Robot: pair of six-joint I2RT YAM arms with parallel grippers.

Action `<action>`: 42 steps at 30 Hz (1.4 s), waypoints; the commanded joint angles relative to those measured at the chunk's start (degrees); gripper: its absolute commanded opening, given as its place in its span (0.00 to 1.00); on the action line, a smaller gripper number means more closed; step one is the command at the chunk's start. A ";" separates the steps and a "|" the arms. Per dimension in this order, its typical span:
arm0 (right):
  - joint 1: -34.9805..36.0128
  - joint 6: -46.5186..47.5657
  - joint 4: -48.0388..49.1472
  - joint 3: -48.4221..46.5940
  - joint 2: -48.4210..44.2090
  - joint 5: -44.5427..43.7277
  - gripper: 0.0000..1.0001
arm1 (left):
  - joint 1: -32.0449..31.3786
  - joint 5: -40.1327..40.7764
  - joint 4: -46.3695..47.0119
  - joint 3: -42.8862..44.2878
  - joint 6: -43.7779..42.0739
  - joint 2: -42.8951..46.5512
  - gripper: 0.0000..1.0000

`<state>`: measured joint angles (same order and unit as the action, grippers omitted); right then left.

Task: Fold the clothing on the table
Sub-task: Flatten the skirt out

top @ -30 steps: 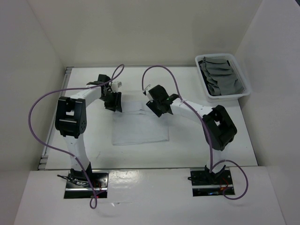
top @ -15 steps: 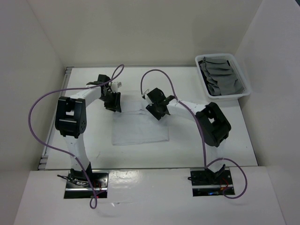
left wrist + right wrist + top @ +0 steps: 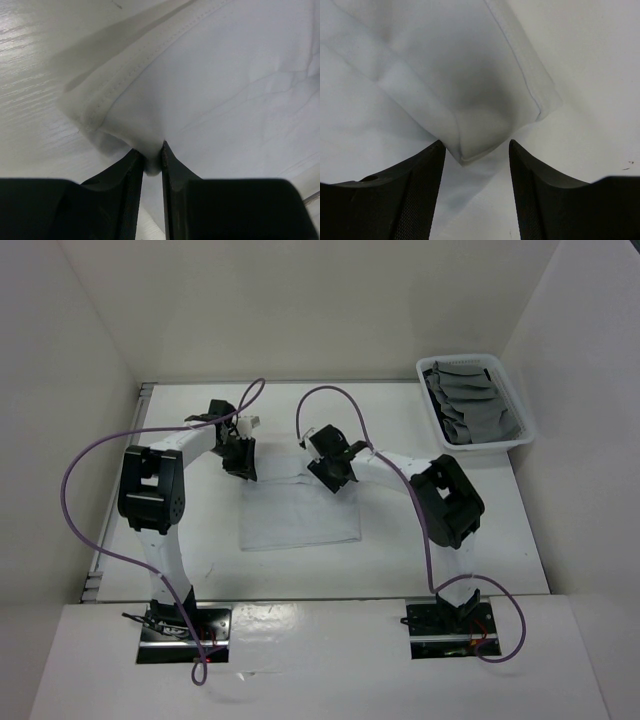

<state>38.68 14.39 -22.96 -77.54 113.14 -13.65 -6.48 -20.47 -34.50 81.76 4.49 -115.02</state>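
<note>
Since the left gripper [image 3: 151,157] has narrowed onto only a thin nip of the white hemmed rectangular cloth [image 3: 295,515] at its far left corner, the fabric could slip free on lifting. The right gripper [image 3: 475,150] is part open astride the far right corner, holding nothing, so a lone pull would skew the fold. The cloth lies mid-way on the white matte counter [image 3: 390,560]. The white plastic basket [image 3: 478,447] at far right holds crumpled grey cloths [image 3: 470,405].

I saw bright, even light over the large white matte tabletop [image 3: 205,550]. In both wrist views the folded white cloth [image 3: 225,75] cast soft grey shadows, and the left gripper's [image 3: 151,161] black fingers [image 3: 127,200] looked slightly blurred.
</note>
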 commanded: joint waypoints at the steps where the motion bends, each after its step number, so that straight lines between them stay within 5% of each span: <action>1: -0.18 -0.77 2.31 -3.06 -1.17 0.20 0.59 | -0.20 -1.77 -1.18 1.21 -1.15 -0.73 0.26; 11: -0.18 -0.77 2.83 -3.06 -1.17 -0.32 0.51 | -0.73 -1.77 -1.71 1.21 -1.68 -0.73 0.26; 21: -0.71 -0.24 2.31 -3.67 -0.55 -0.33 0.09 | -1.25 -2.29 -3.55 1.83 -3.43 -0.20 0.15; 33: -2.90 2.56 1.16 -13.60 -0.03 0.73 0.07 | -1.25 -5.02 -9.00 18.68 -4.67 -2.30 0.18; 42: -8.17 2.40 1.69 -21.42 6.38 4.76 0.07 | 1.73 -9.93 -10.15 26.17 -2.12 -10.82 0.31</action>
<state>32.93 16.78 -22.85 -95.39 117.27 -11.20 -6.68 -26.06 -42.78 106.24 1.76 -122.96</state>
